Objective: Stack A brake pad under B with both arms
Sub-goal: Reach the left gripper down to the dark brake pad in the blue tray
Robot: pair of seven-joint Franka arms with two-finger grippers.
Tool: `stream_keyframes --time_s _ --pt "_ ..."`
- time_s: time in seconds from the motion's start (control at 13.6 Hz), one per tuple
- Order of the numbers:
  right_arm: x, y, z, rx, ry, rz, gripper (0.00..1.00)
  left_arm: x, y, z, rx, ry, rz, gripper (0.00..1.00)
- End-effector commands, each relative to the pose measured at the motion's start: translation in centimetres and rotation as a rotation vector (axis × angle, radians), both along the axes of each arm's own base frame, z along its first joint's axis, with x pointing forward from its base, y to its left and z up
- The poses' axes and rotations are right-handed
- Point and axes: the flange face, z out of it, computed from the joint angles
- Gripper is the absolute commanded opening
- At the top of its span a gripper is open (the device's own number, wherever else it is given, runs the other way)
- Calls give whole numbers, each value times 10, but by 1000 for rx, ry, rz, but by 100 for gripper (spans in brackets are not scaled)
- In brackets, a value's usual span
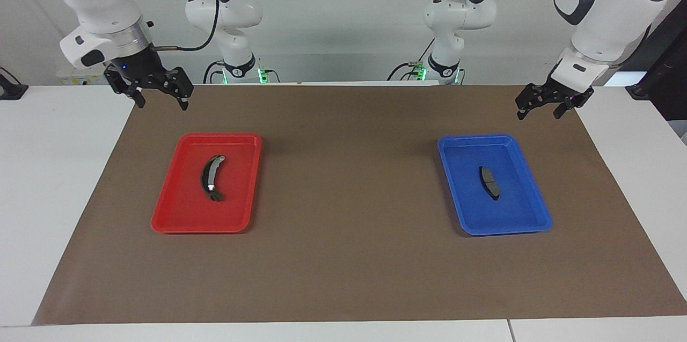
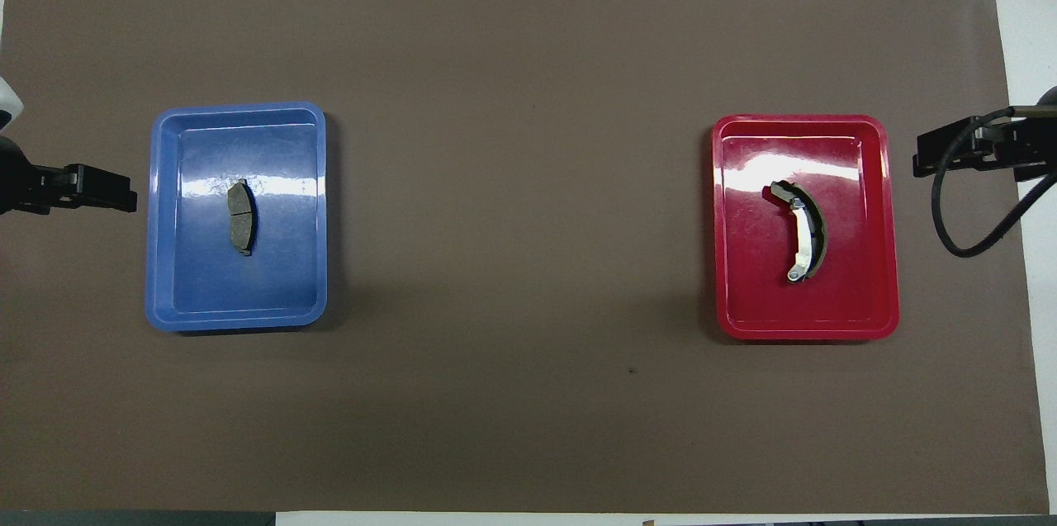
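The short grey brake pad A [image 1: 488, 182] lies flat in the blue tray [image 1: 531, 208], which sits on the brown mat [image 1: 349, 277] toward the left arm's end of the table. The longer crescent pad B [image 1: 211, 177], with its silver-white strip showing, lies in the red tray [image 1: 172, 213] toward the right arm's end; the two trays are well apart, with bare mat between them. Neither pad is touched by anything. The left gripper [image 1: 538, 108] hangs in the air over the mat near its edge, just outside the blue tray's outer long side, its fingers spread apart and holding nothing. In the overhead view the left gripper [image 2: 103, 189] shows as a dark bar just beside the blue tray's rim. The right gripper [image 1: 161, 99] hangs over the mat's edge, beyond the red tray's outer long side, its two fingers parted and empty as well; a black cable [image 2: 950, 220] loops down from its wrist. The white table [image 1: 53, 181] shows around the mat.
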Motion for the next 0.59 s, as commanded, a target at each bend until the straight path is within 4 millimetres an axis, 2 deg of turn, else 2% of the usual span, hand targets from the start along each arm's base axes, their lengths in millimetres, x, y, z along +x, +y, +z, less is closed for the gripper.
stream_keyframes --time_s 0.0,0.15,0.37,0.52 --pt "-3 -1 -1 2 -12 9 100 -9 -3 -32 -17 -51 -7 99" --pt "-4 -1 0 2 -12 9 100 -6 -7 -55 -16 -77 -16 99" --pt "-3 -1 -1 2 -12 7 100 11 -8 -89 -13 -100 -13 99" --pt "-5 -1 -9 2 -3 12 100 11 -9 -111 -11 -91 -20 99"
